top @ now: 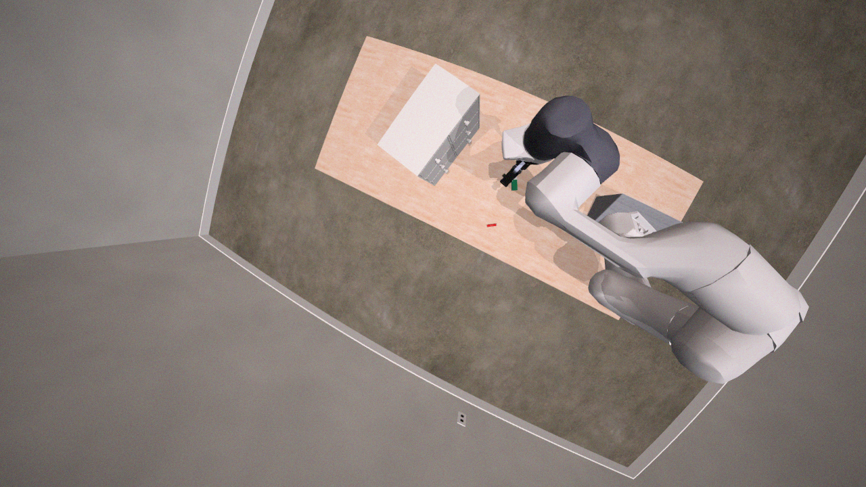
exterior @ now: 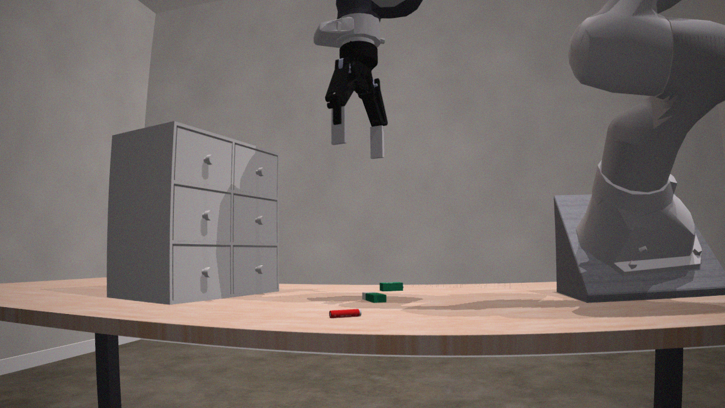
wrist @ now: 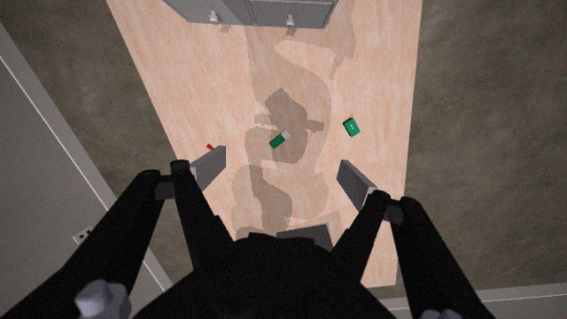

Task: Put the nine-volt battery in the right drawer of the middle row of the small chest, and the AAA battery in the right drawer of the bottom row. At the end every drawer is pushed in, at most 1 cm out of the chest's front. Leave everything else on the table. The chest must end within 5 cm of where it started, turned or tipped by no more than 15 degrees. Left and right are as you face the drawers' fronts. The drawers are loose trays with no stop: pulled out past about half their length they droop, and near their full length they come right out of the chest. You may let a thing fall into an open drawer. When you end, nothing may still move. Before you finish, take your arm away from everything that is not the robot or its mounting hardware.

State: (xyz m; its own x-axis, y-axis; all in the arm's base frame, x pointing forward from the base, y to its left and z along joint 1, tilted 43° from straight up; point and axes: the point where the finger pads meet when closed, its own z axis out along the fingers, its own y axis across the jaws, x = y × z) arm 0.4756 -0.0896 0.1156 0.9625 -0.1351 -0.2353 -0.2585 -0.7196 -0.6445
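Observation:
The chest [top: 423, 118] [exterior: 139, 213] stands with every drawer looking pushed in, including the middle row's right drawer [exterior: 246, 230] and the bottom row's right drawer [exterior: 246, 276] [wrist: 270, 13]. A red cylinder, apparently the AAA battery [top: 490, 225] [exterior: 344, 313] [wrist: 209, 147], lies on the table. A green block with a grey end, apparently the nine-volt battery [top: 513, 185] [exterior: 376, 297] [wrist: 277, 141], lies flat between it and another green block. My gripper [exterior: 357, 149] [wrist: 283, 163] is open and empty, high above the table, to the right of the chest in the exterior view.
The other green block [exterior: 391, 286] [wrist: 352, 127], with small pale marks, lies to the right in the wrist view; the arm hides it in the top view. The robot's sloped grey base [top: 629, 203] [exterior: 570, 243] stands at the table's [top: 342, 145] [exterior: 456, 324] other end from the chest.

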